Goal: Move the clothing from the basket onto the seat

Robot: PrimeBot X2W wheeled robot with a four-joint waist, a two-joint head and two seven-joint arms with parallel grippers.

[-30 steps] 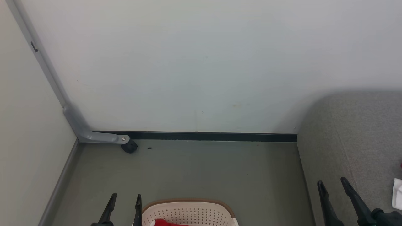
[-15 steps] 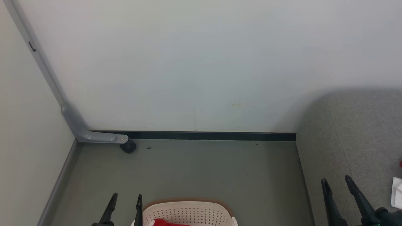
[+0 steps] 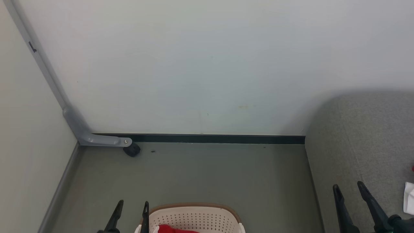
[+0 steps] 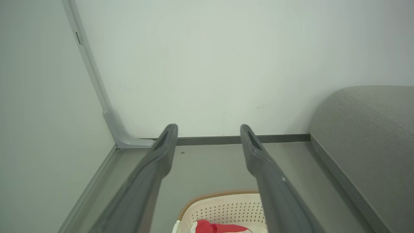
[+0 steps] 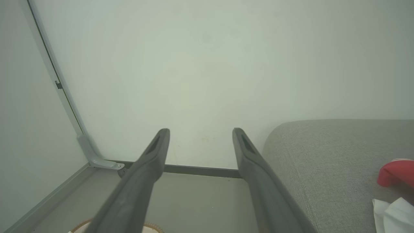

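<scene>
The cream basket with its brown rim stands on the floor at the bottom middle of the head view, a piece of red clothing showing inside it. My left gripper hangs open just left of the basket, nothing between its fingers. My right gripper is open over the near edge of the grey-green seat. White cloth lies on the seat at the far right. The right wrist view shows red clothing and white cloth resting on the seat. The basket also appears between my left fingers.
A pale wall closes the far side, with a dark skirting strip along the floor. A grey angled bracket with a black caster sits in the left corner, beside a side wall. Grey floor stretches between basket and wall.
The head view has shifted slightly. My right gripper has drifted a little to the right and my left gripper a touch right. Both stay open and empty.
</scene>
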